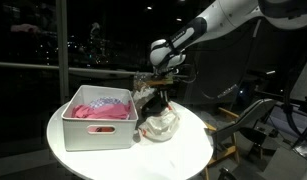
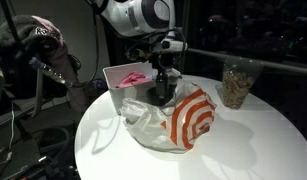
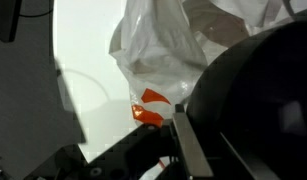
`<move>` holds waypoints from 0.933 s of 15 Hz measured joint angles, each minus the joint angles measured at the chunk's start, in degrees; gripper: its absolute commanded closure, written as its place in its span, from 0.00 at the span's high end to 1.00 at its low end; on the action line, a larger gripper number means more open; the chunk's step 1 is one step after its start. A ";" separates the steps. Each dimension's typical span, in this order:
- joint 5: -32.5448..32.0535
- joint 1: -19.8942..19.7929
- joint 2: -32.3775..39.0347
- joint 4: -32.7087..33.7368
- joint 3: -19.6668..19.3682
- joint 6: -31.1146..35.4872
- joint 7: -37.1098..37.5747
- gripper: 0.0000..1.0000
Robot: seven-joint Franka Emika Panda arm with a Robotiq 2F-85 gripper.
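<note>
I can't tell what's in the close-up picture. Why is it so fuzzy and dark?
Wrist view: the black object in the gripper sits so near the lens that it is a dark, out-of-focus mass, and the plastic bag looks soft too. In both exterior views, the white table is brightly lit against black windows, and things look sharper.

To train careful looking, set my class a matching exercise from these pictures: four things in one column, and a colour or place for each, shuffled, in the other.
1 plastic bag
2 cloth
3 clear container
4 gripper

A pink, inside the white bin
B brown contents, near the rim of the table
C dark, down at the bag
D white with red rings

Pairs: 1-D, 2-A, 3-B, 4-C.
</note>
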 measured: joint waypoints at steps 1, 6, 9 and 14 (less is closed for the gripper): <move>-0.10 -0.01 0.00 0.09 -0.49 -1.37 0.20 0.05; -1.50 0.05 0.02 0.85 -1.36 -7.69 1.05 0.05; -1.84 0.36 0.19 1.25 -1.28 -9.29 1.16 0.05; -1.82 0.50 2.64 4.26 -0.62 -10.24 1.06 0.07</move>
